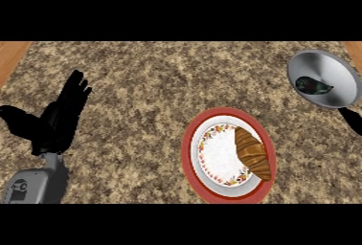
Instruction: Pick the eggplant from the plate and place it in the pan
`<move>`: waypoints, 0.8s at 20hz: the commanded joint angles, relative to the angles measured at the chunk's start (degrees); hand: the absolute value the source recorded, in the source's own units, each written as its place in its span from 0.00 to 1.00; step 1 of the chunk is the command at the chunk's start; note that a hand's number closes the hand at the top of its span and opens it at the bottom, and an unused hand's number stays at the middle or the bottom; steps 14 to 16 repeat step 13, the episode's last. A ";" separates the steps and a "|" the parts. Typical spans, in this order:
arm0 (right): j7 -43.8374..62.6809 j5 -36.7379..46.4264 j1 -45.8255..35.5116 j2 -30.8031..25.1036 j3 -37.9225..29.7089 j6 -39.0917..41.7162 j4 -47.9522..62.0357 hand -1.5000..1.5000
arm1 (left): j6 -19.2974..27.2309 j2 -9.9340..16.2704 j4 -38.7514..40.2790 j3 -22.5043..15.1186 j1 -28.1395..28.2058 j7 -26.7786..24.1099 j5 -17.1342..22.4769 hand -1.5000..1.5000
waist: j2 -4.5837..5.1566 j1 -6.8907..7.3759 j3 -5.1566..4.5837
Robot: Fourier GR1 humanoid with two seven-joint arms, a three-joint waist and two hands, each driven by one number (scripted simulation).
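My left hand point(60, 119) is up at the left side of the worktop point(141, 86), fingers straight and spread, thumb out to the left, nothing in it. The grey forearm point(39, 184) comes in under it from the lower left corner. It's well apart from everything else here.

Moving right, across a wide stretch of speckled stone, there's the plate point(228, 155), red-rimmed with a white, flower-patterned centre. A croissant point(253, 153) lies along its right side, running from upper left down to lower right. That's all I see on the plate.

Further right and up, near the far right corner, sits the pan point(325, 79), grey and round, its black handle point(351, 119) pointing down toward the right edge. The eggplant point(313, 85) is inside it, dark and small, lying on the pan's left half.

My right hand isn't showing anywhere, so I can't tell how its fingers stand.
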 commanded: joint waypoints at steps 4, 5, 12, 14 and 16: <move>-5.69 -2.96 7.12 -4.48 -2.50 13.72 -0.40 0.00 | -0.34 -0.04 0.35 0.52 0.13 -0.05 0.68 0.50 | 0.10 -0.44 0.10; -6.00 -3.29 7.57 -5.64 -2.75 15.58 -0.87 0.00 | 0.71 -0.37 0.77 -0.27 0.53 -0.85 -1.20 0.50 | 0.02 -0.79 0.10; -6.14 -3.27 10.90 -4.28 -2.22 13.33 -3.75 0.00 | 1.40 -1.07 -1.17 -1.07 -1.31 2.25 -0.82 0.50 | -0.20 -0.23 0.10; -4.61 -4.07 9.90 -6.27 -2.92 15.19 -3.78 0.00 | 0.12 -0.51 -0.08 -0.39 0.32 0.24 -0.29 0.50 | -0.20 -0.07 0.03; -4.61 -4.07 9.90 -6.27 -2.92 15.19 -3.78 0.00 | 0.12 -0.51 -0.08 -0.39 0.32 0.24 -0.29 0.50 | -0.20 -0.07 0.03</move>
